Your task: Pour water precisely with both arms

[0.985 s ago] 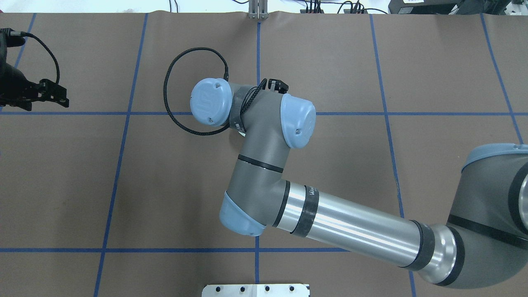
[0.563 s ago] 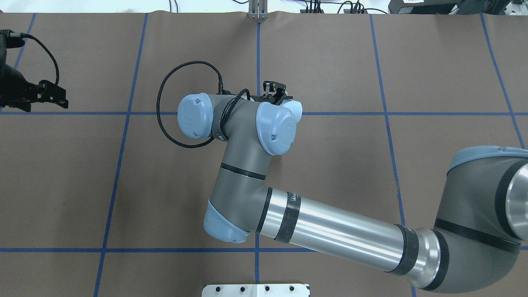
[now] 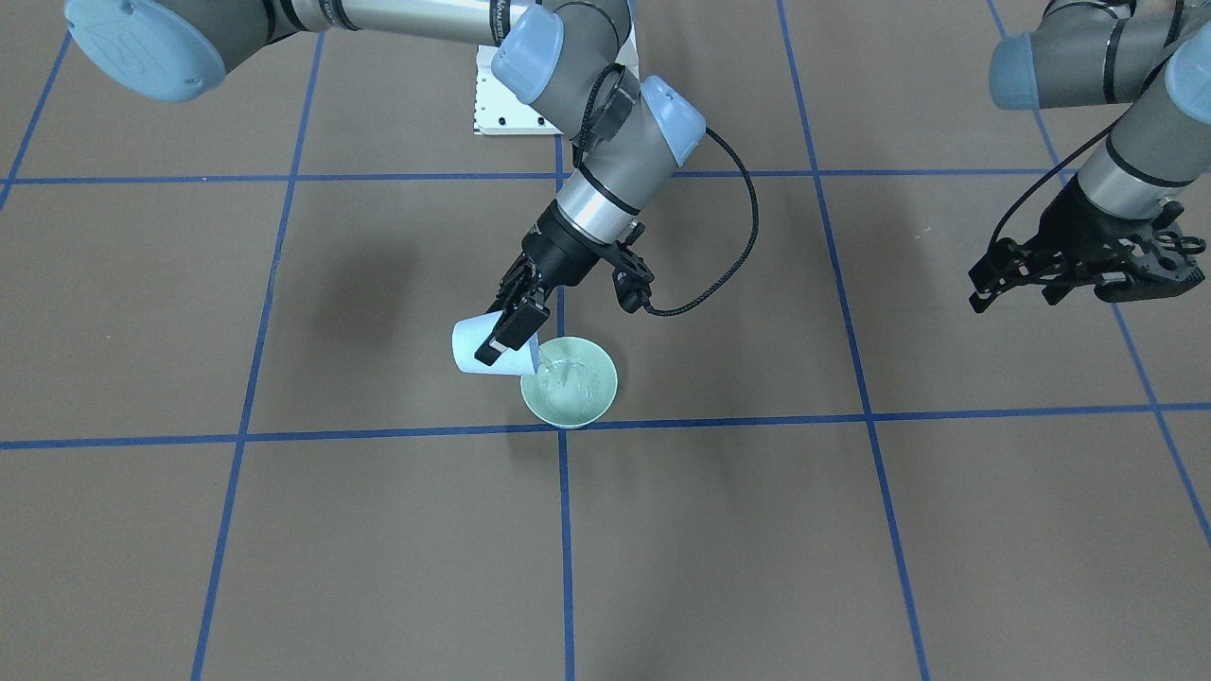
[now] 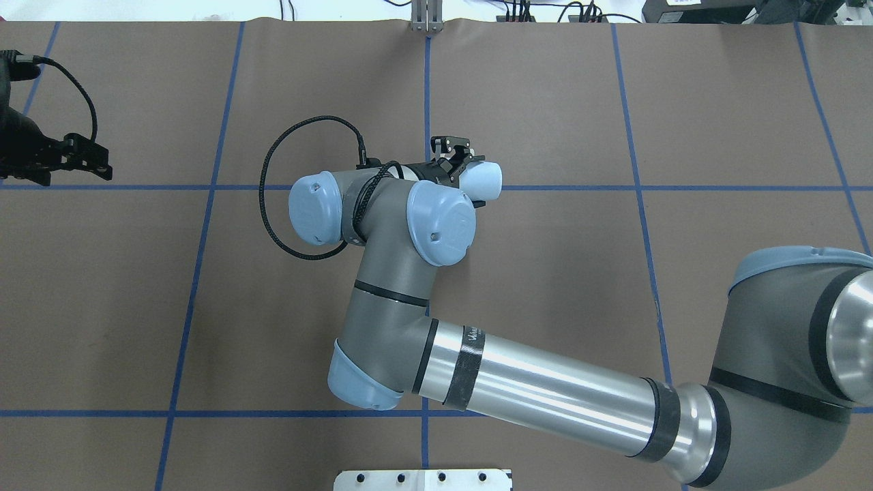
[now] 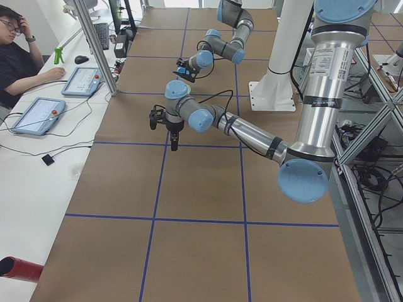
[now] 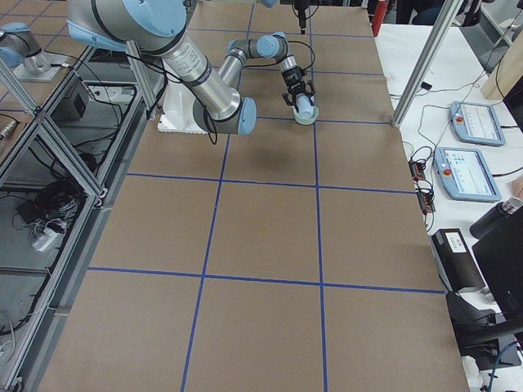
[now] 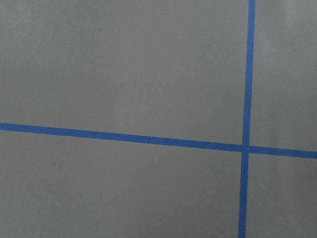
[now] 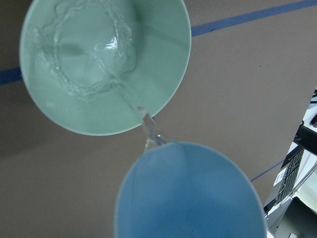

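My right gripper (image 3: 511,326) is shut on a light-blue cup (image 3: 473,357) and holds it tipped on its side over the rim of a pale-green bowl (image 3: 591,402). A thin stream of water (image 8: 148,126) runs from the cup's lip (image 8: 193,193) into the bowl (image 8: 163,74), where it ripples in a pool (image 8: 89,54). In the overhead view the cup (image 4: 483,179) pokes out beyond the right wrist and the bowl is hidden under the arm. My left gripper (image 3: 1012,295) hangs open and empty far off to the side, also in the overhead view (image 4: 95,158).
The white bolted pedestal (image 4: 423,479) stands at the robot's edge of the table. Blue tape lines (image 7: 148,139) grid the brown table cover. An operator (image 5: 16,60) sits at a side desk with tablets (image 5: 38,115) beyond the far edge.
My right arm has shifted a little toward the robot's left and the wrist has turned. The cup, hidden under the wrist before, now shows tipped on its side. The left arm has stayed still.
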{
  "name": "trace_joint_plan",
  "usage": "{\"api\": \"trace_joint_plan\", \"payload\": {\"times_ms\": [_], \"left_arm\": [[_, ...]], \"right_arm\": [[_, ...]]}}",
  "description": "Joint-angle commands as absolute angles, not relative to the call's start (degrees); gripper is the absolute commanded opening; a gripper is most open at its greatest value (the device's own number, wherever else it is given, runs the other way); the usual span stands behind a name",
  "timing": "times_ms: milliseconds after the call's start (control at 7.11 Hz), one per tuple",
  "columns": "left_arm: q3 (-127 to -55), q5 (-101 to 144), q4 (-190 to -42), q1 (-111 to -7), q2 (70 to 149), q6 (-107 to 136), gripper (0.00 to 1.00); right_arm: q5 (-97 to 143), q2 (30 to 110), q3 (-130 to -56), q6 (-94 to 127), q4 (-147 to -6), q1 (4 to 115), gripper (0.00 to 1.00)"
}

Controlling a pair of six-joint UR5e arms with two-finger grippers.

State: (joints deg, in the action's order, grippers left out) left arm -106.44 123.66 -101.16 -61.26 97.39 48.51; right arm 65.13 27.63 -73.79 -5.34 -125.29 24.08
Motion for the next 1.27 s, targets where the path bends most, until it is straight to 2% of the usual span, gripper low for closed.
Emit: {"api": "trace_joint_plan", "payload": {"times_ms": [0,422,704,844,1126], "left_arm": [[-106.5,123.7,-101.2,-61.3,97.4,48.5,1.00],[-106.7,123.7,-101.2,-61.3,97.5,48.7,1.00],[-107.0,124.0,-101.1,-61.4,97.7,49.0,1.00],[-107.1,124.0,-101.1,-61.4,97.7,49.1,1.00],[-106.9,124.0,-101.0,-61.6,98.2,49.3,1.00]], "right_arm": [[63.2,27.7,-73.2,-6.2,-125.6,23.6,0.00],[63.0,27.2,-73.6,-6.0,-125.1,23.5,0.00],[63.5,28.8,-76.0,-4.1,-117.1,23.7,0.00],[64.8,31.6,-81.2,1.7,-113.7,24.5,0.00],[74.6,45.0,-97.7,13.1,-101.2,28.3,0.00]]}}
